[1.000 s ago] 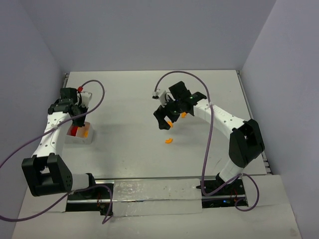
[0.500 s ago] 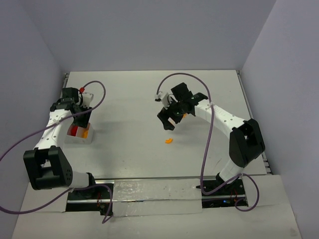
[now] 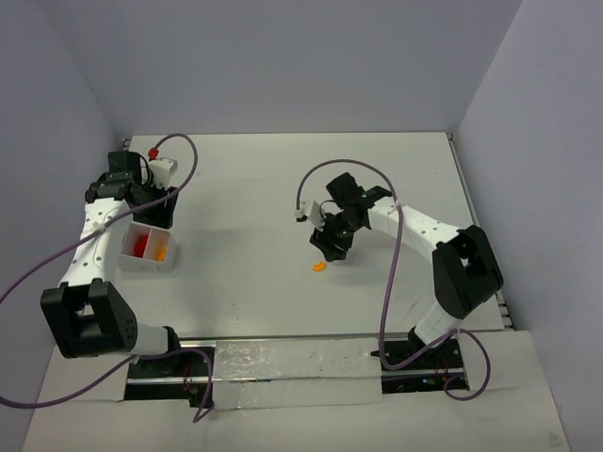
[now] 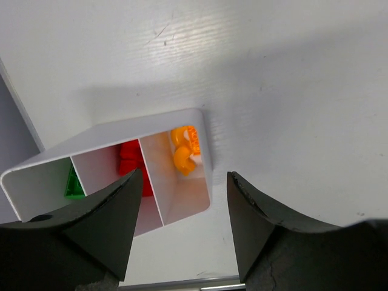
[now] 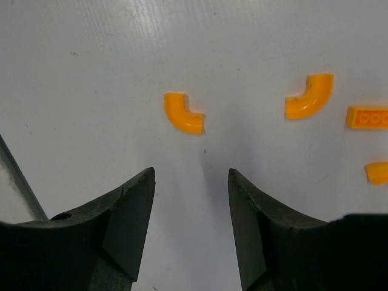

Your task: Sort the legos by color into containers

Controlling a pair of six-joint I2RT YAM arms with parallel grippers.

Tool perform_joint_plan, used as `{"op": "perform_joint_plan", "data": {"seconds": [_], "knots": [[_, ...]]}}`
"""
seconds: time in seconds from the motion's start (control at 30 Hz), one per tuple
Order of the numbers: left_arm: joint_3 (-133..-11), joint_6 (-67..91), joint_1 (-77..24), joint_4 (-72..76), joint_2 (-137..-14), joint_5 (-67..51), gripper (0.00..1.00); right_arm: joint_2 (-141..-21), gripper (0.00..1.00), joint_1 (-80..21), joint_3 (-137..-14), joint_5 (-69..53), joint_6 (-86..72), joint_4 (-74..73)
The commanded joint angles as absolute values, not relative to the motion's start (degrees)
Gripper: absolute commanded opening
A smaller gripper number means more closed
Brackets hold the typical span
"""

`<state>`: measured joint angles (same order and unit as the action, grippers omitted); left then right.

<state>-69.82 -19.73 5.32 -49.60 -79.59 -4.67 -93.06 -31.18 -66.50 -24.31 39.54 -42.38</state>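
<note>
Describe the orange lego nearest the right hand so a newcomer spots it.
On the table in the right wrist view, look just beyond the right hand. The orange quarter-ring there is the leftmost orange piece, apart from a second curved piece and a flat brick farther right.

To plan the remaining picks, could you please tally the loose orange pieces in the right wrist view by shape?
Curved pieces: 2, one on the left and one on the right
Flat studded plate: 1
Piece cut off at the frame edge, shape unclear: 1
Total: 4
</note>
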Motion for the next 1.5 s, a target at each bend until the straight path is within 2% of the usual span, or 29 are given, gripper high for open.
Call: {"op": "perform_joint_plan", "data": {"seconds": [0.0, 0.17, 0.47, 1.17, 1.47], "knots": [[-72.9, -19.5, 5.5, -52.8, -79.7, -11.5, 0.69, -92.4, 0.6, -31.6, -66.3, -29.5, 49.3, -43.7], [-73.8, -18.9, 5.5, -53.8, -80.1, -15.7, 0.72, -92.8, 0.65, -33.2, -65.7, -33.6, 60.4, -44.0], [-75.8, -17.3, 5.5, -53.8, -80.5, -18.4, 0.74, -97.2, 0.65, -39.7, -65.4, -28.2, 68.3, -43.6], [-73.0, -17.5, 5.5, -52.3, -78.8, -18.5, 0.74, -105.2, 0.65, -41.3, -65.6, -20.6, 69.9, -40.9], [-72.9, -17.3, 5.5, -51.6, -78.8, -18.9, 0.74, -104.1, 0.42, -40.7, -62.7, -18.7, 70.0, -37.8]]}}
